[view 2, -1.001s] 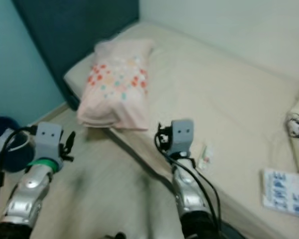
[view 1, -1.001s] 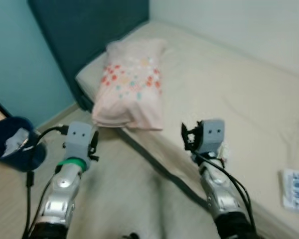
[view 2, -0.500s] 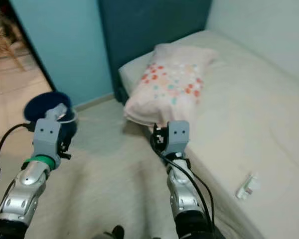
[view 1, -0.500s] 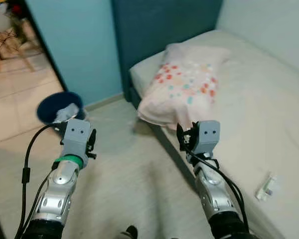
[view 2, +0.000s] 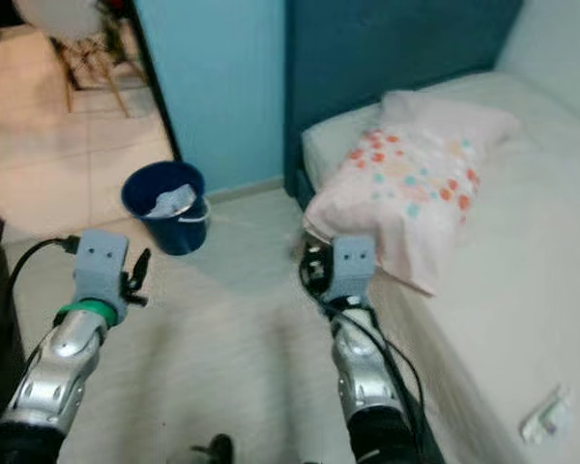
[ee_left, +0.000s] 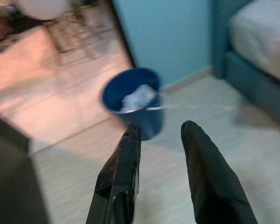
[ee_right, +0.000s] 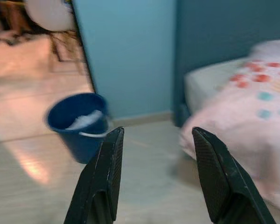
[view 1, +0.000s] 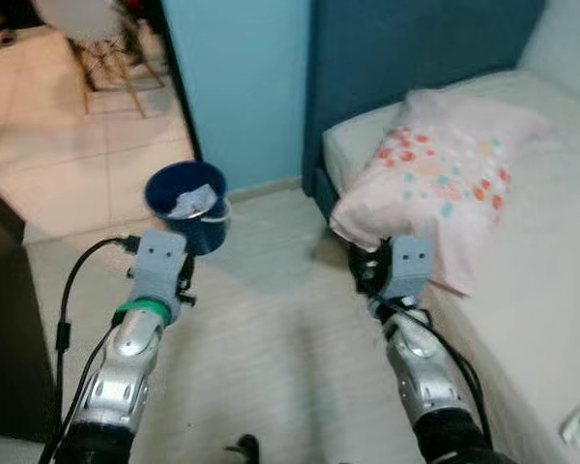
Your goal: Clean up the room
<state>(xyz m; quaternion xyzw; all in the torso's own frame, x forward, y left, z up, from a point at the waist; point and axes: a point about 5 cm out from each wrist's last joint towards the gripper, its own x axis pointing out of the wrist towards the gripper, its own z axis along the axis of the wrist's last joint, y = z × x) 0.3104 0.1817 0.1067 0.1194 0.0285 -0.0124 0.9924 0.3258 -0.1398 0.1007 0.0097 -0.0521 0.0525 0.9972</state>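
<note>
One blue bucket [view 1: 188, 205] stands on the pale floor [view 1: 271, 338] by the light blue wall [view 1: 237, 77], holding what looks like crumpled white paper [ee_left: 136, 97]. It sits ahead of the left end effector [ee_left: 161, 140], fingers spread and holding nothing. To the right, the right end effector [ee_right: 156, 144], likewise spread, hovers near the bed [view 2: 522, 319] and its dotted pink pillow [view 1: 445, 179].

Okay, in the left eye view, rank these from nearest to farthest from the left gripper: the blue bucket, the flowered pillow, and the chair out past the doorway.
From the left gripper:
1. Blue bucket, on the floor just ahead of it, by the light blue wall.
2. Flowered pillow, off to the robot's right on the bed, overhanging its edge.
3. Chair, farthest, on the tiled floor beyond the doorway.
</note>
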